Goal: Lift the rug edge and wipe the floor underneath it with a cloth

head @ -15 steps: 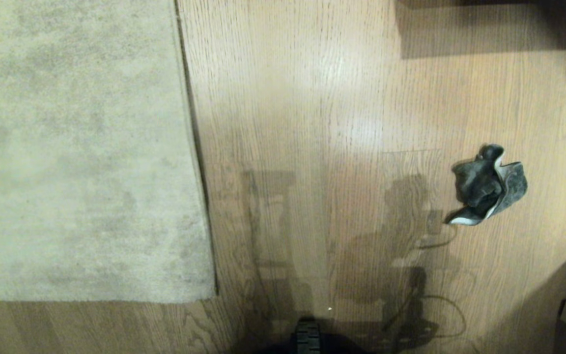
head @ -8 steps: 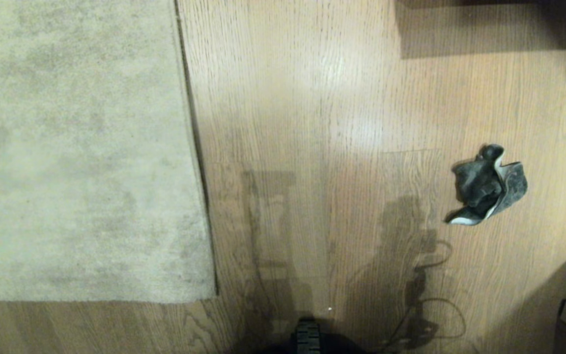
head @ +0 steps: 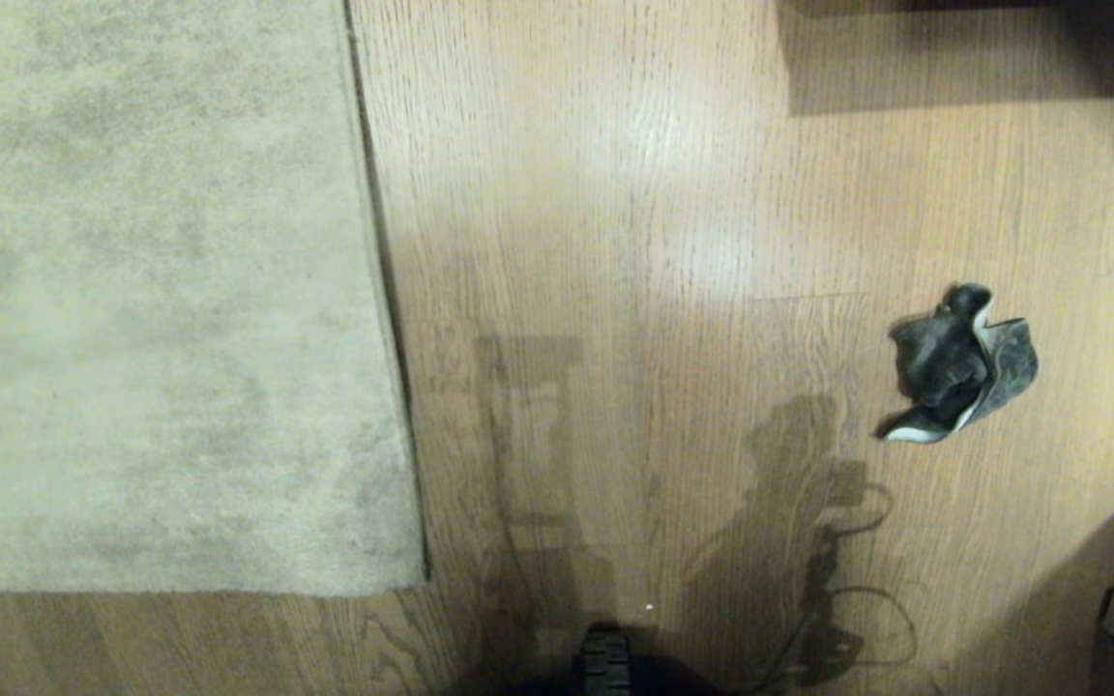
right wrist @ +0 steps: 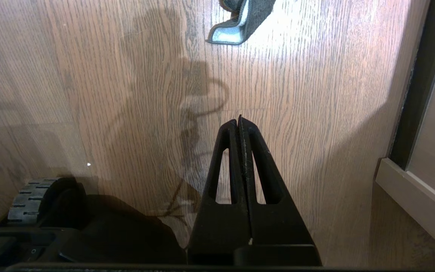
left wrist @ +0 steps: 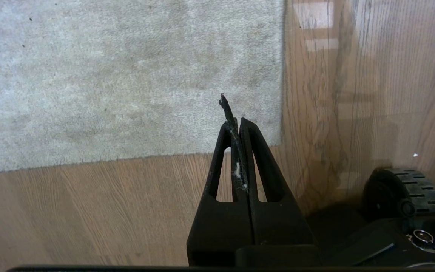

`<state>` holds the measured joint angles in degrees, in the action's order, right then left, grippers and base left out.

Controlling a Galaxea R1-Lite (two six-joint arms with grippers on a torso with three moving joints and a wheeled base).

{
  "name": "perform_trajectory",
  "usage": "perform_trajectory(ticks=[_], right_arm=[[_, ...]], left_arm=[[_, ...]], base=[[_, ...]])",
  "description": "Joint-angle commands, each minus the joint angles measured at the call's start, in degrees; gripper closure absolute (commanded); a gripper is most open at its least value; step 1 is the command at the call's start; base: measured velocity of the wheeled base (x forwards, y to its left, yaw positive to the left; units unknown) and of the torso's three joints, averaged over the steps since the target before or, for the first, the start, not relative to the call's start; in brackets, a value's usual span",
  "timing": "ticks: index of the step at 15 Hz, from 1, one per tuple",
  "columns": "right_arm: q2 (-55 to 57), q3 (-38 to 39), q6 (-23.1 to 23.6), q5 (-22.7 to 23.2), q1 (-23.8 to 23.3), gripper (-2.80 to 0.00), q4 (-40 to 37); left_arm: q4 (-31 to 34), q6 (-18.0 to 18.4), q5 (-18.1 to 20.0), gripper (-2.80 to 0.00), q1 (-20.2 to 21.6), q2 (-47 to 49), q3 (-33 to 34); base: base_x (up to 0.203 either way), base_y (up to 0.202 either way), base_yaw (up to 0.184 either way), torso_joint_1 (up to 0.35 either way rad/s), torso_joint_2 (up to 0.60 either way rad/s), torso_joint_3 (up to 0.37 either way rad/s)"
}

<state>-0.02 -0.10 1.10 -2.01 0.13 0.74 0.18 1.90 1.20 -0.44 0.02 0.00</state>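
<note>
Hanging clenched and empty, the left tool [left wrist: 236, 122] is hovering above the rug corner, its fingers pressed together. The right tool [right wrist: 239, 122] is likewise hanging clenched on nothing, above bare floor [head: 615, 193], with the cloth [head: 961, 364] lying crumpled farther out ahead of it, well apart from the tips. Neither tool is showing in the head view. The rug edge [head: 393, 387] is lying flat on the floor at the robot's left, its corner [head: 412, 580] close to the robot's base wheel [head: 605, 667]. The cloth is sitting on the floor at the right, well apart from the rug. A pale skirting strip [right wrist: 414, 204] is running along the right side.
</note>
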Motion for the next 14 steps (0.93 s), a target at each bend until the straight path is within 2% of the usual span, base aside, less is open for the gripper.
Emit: perform_trajectory(ticks=[1,14], right_arm=[[0.1,0.1,0.1,0.1,0.0,0.0,0.0],[0.1,0.1,0.0,0.0,0.0,0.0,0.0]], left_arm=[[0.0,0.0,0.0,0.0,0.0,0.0,0.0],[0.0,0.0,0.0,0.0,0.0,0.0,0.0]], base=[[0.0,0.0,0.0,0.0,0.0,0.0],[0.0,0.0,0.0,0.0,0.0,0.0]])
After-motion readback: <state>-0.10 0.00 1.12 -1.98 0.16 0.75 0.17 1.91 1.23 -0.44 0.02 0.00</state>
